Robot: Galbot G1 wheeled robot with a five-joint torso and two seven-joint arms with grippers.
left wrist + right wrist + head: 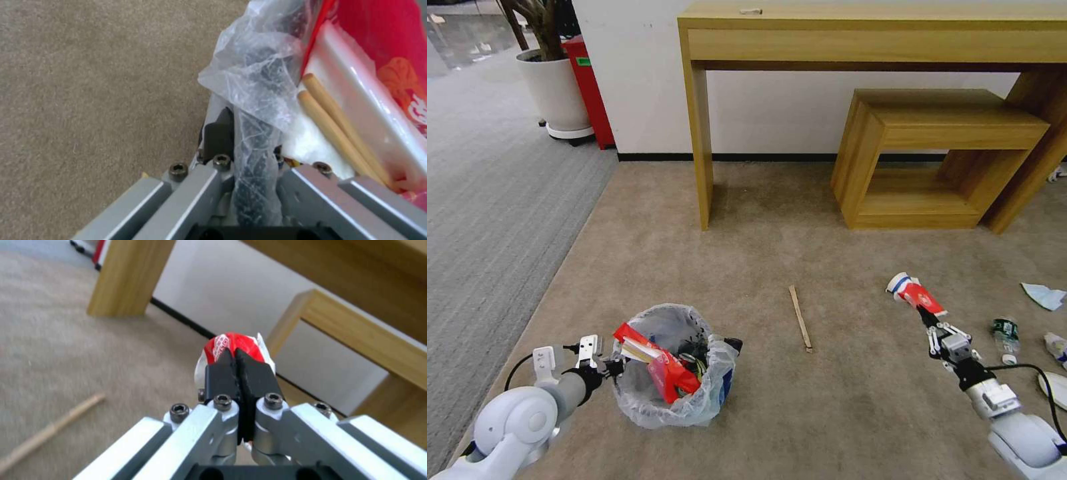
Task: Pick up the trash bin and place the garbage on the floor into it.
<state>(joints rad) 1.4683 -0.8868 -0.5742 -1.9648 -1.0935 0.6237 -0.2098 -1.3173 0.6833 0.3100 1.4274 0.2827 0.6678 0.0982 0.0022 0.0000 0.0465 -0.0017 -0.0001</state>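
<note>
Clamped on the rim of the trash bin are the left gripper jaws, while a red-and-white paper cup is pinched by the right gripper – a wooden stick, bottle and mask are left on the floor.

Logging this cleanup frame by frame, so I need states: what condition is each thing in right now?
trash bin: upright on the carpet, rim clamped, partly filled with wrappers
left gripper: shut on the bin's rim
right gripper: shut on the paper cup
paper cup: crushed, held above the floor
wooden stick: lying loose on the floor
small bottle: lying on its side
</note>
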